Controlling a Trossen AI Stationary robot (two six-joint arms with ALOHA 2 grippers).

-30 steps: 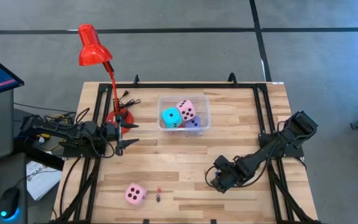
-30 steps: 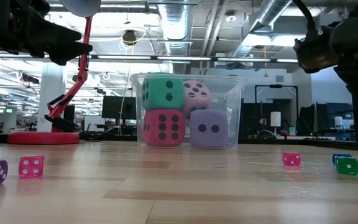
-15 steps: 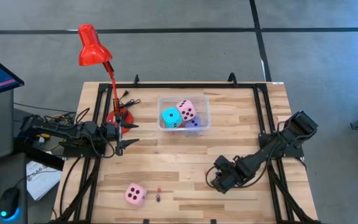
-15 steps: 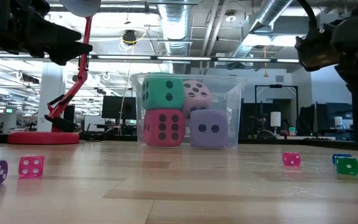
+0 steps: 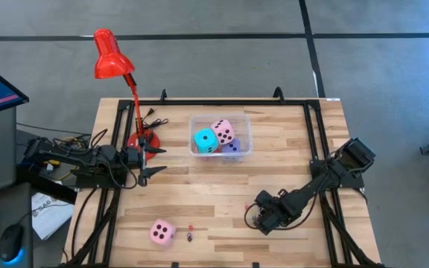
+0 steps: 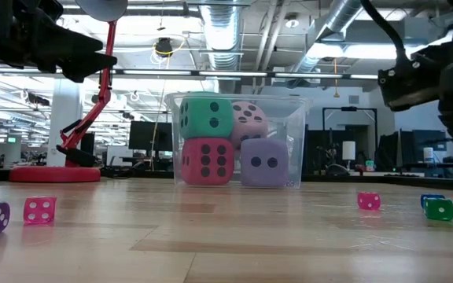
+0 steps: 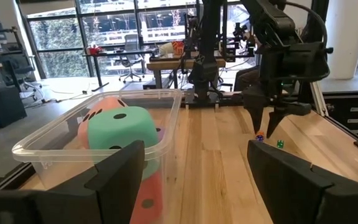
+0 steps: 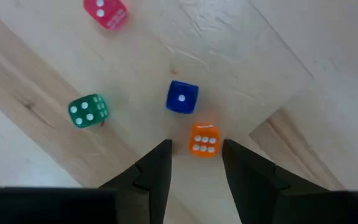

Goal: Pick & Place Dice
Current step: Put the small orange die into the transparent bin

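Note:
A clear bin (image 5: 220, 135) in the middle of the table holds a cyan die (image 5: 204, 140), a pink die (image 5: 223, 131) and a lavender die (image 5: 232, 146). The low view also shows a red die (image 6: 208, 161) under the cyan one. A second pink die (image 5: 161, 233) rests on the table near its near left corner. My right gripper (image 5: 256, 218) points down, open, low over several small dice. In its wrist view (image 8: 194, 149) a small orange die (image 8: 204, 139) lies just beyond the gap between the fingertips, touching neither. My left gripper (image 7: 197, 186) waits open by the lamp base.
A red desk lamp (image 5: 112, 53) stands at the table's far left on its base (image 5: 141, 139). Near the right gripper lie small blue (image 8: 182, 97), green (image 8: 87, 111) and red (image 8: 106, 11) dice. Two more small dice (image 5: 191, 234) lie beside the loose pink die.
My right arm has sunk lower and shifted slightly toward the table's near edge, bringing its gripper down over the small dice. The left arm and the big dice have stayed put.

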